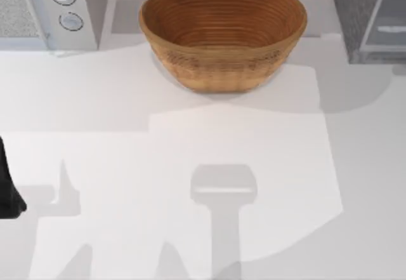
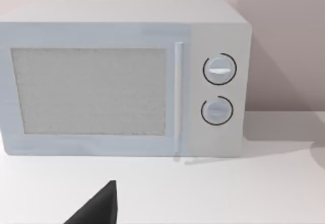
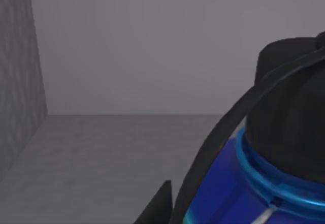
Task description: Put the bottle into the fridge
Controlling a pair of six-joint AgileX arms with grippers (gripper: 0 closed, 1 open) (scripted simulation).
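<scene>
— Right tool first: where is it?

— Its wrist view looks into a grey speckled space, the inside of the fridge (image 3: 30,56), with the bottle (image 3: 264,183) close up: blue shoulder, black cap (image 3: 294,107), dark strap. A dark fingertip (image 3: 160,206) sits beside it; whether the tool grips the bottle I cannot tell.

— And the left tool?

— Parked at the table's left edge (image 1: 7,194); open or closed, I cannot tell.

— The surface?

— White table (image 1: 190,140), plain pale wall. A woven basket (image 1: 222,32) stands at the back middle, a microwave (image 2: 127,76) with two dials back left, the fridge back right (image 1: 368,13).

— Any writing?

— None readable.
</scene>
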